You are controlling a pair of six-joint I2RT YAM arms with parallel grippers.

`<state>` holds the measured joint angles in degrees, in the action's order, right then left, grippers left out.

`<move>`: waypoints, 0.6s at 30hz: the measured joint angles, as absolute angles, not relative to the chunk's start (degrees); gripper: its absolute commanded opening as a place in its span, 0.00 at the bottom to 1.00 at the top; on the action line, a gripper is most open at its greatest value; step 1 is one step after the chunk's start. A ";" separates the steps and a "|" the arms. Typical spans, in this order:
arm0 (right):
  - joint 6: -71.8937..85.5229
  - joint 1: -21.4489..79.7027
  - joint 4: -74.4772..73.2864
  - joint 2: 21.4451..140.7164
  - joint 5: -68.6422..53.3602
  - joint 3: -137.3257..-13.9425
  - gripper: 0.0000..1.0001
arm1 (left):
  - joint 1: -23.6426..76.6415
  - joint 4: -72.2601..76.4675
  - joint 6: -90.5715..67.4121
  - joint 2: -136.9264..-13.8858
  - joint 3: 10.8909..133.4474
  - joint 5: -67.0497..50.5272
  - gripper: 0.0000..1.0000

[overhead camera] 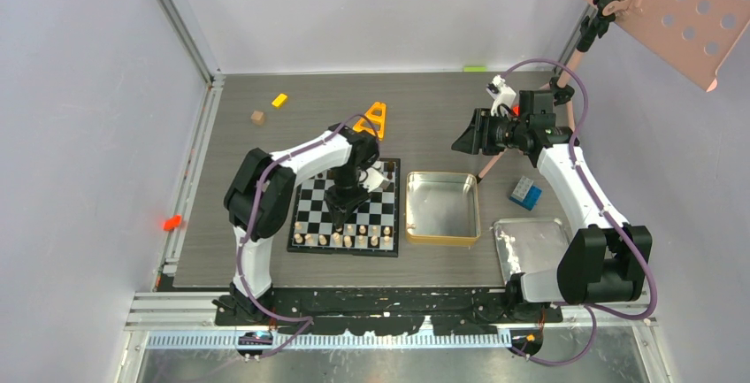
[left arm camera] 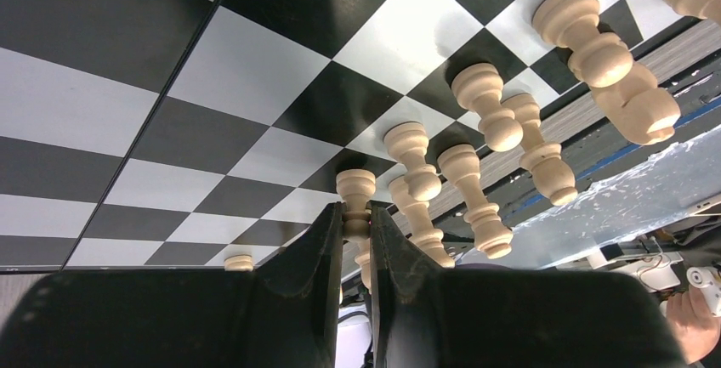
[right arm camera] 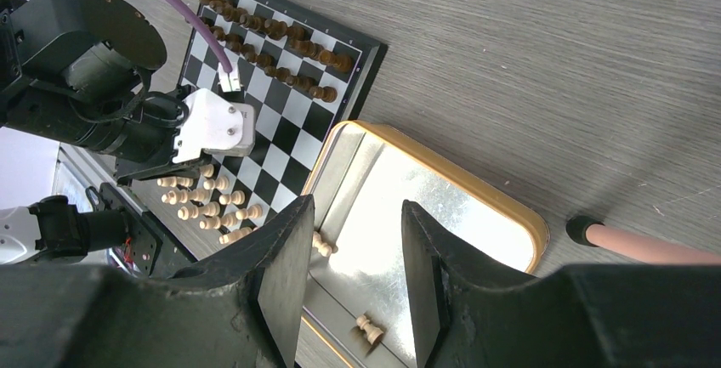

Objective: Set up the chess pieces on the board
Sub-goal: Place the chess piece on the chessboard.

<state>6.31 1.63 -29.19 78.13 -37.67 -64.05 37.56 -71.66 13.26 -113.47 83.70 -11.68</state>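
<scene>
The left pincer [left arm camera: 357, 219] is pinching a pale piece [left arm camera: 355, 185] between nearly closed jaws, low over the board [left arm camera: 255, 87], beside the other pale pieces [left arm camera: 480, 96] that are crowding its near rows. The dark pieces [right arm camera: 272, 32] are lining the far edge. The board is lying mid-left on the table [overhead camera: 424, 118], with the gold tin [overhead camera: 442, 240] just to its right. Above the tin, the right pincer [right arm camera: 357, 215] is hovering half open and gripping nothing, and loose pieces [right arm camera: 368, 328] are lying inside the tin.
</scene>
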 measured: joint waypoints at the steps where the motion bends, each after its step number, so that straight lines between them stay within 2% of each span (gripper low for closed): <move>1: 6.31 1.63 -29.19 78.13 -37.67 -64.05 0.48 | 37.60 -71.59 13.23 -113.51 83.70 -11.55 0.12; 13: 6.31 1.37 -29.17 78.13 -38.09 -64.03 0.48 | 38.17 -71.55 12.47 -113.80 83.70 -10.90 0.30; 18: 6.28 1.32 -29.19 78.13 -38.11 -63.96 0.48 | 38.37 -71.55 12.47 -113.78 83.70 -10.90 0.33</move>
<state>6.28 1.32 -29.19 78.13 -38.11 -63.96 38.37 -71.55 12.47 -113.78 83.70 -10.90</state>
